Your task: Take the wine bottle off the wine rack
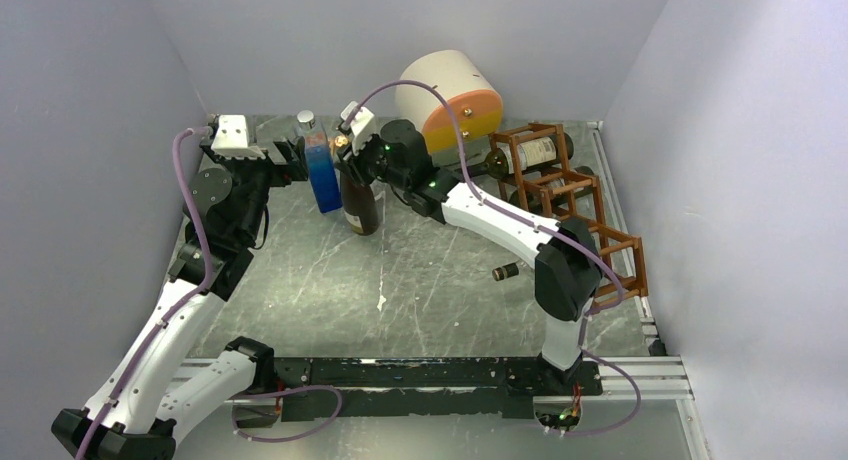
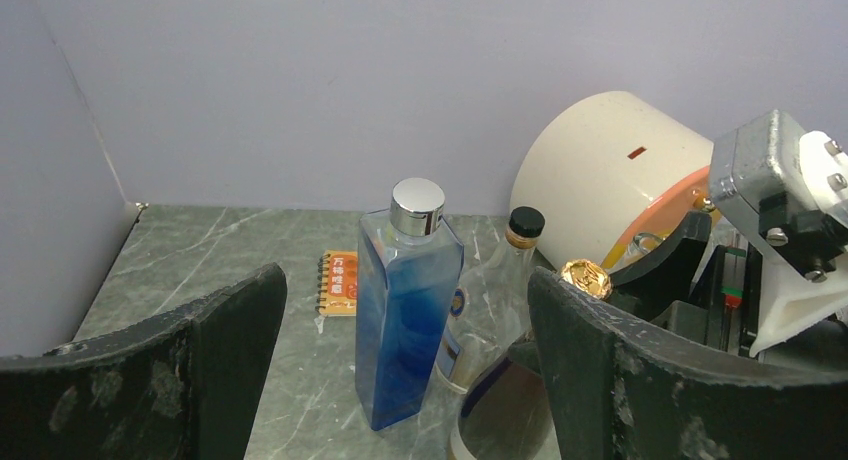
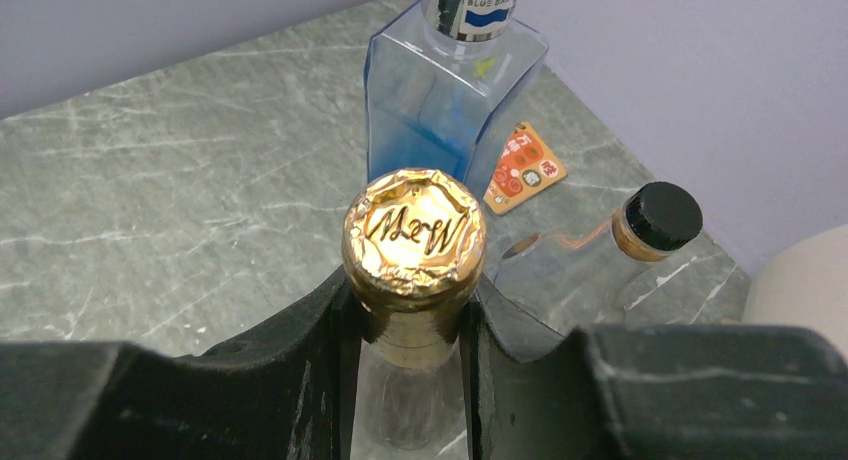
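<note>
A dark wine bottle (image 1: 361,208) with a gold foil cap (image 3: 414,235) stands upright at the back middle of the table, well left of the wine rack (image 1: 600,230). My right gripper (image 3: 412,320) is shut on its neck just under the cap. The reddish-brown rack holds a labelled bottle (image 1: 535,152) in a back cell. My left gripper (image 2: 405,285) is open, and a square blue bottle (image 2: 408,315) stands just ahead of its fingers. In the left wrist view the gold cap (image 2: 586,277) peeks over the right finger.
A clear bottle with a black cap (image 3: 660,218) stands right of the blue one. A small orange notepad (image 2: 340,283) lies on the table near the back wall. A big white and orange cylinder (image 1: 450,100) lies at the back. A dark bottle neck (image 1: 506,271) sticks out by the rack.
</note>
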Robot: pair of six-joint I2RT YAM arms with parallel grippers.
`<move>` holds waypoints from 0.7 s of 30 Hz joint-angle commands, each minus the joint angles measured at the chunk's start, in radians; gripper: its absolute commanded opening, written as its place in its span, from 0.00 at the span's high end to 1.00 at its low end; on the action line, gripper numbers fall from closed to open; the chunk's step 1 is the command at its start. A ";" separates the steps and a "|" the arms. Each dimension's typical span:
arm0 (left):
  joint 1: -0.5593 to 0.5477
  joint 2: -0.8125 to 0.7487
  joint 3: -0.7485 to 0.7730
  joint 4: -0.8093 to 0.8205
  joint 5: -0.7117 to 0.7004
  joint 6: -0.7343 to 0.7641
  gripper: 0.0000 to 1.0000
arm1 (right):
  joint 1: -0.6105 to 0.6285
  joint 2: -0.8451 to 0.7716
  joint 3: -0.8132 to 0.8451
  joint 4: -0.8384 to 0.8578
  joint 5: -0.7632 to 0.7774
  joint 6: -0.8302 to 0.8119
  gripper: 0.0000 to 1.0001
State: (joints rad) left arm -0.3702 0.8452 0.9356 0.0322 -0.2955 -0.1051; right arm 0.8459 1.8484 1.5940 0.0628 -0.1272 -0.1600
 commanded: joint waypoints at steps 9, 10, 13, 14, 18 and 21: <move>-0.004 -0.011 0.020 0.011 -0.009 -0.006 0.06 | 0.002 -0.094 -0.044 0.258 0.078 -0.029 0.96; -0.004 -0.012 0.020 0.011 -0.010 -0.005 0.06 | 0.002 -0.088 -0.036 0.243 0.087 -0.029 0.95; -0.004 -0.012 0.020 0.012 -0.011 -0.005 0.06 | 0.003 -0.088 -0.032 0.230 0.099 -0.041 0.87; -0.003 -0.013 0.020 0.012 -0.011 -0.005 0.06 | 0.003 -0.087 -0.028 0.223 0.105 -0.044 0.85; -0.004 -0.014 0.019 0.012 -0.010 -0.007 0.06 | 0.005 -0.061 0.040 0.130 0.166 -0.064 0.84; -0.004 -0.015 0.019 0.012 -0.010 -0.007 0.06 | 0.009 -0.058 0.053 0.109 0.189 -0.071 0.84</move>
State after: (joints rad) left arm -0.3702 0.8436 0.9356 0.0322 -0.2958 -0.1051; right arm 0.8589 1.8168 1.5486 0.0860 -0.0280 -0.1608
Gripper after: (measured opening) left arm 0.939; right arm 0.376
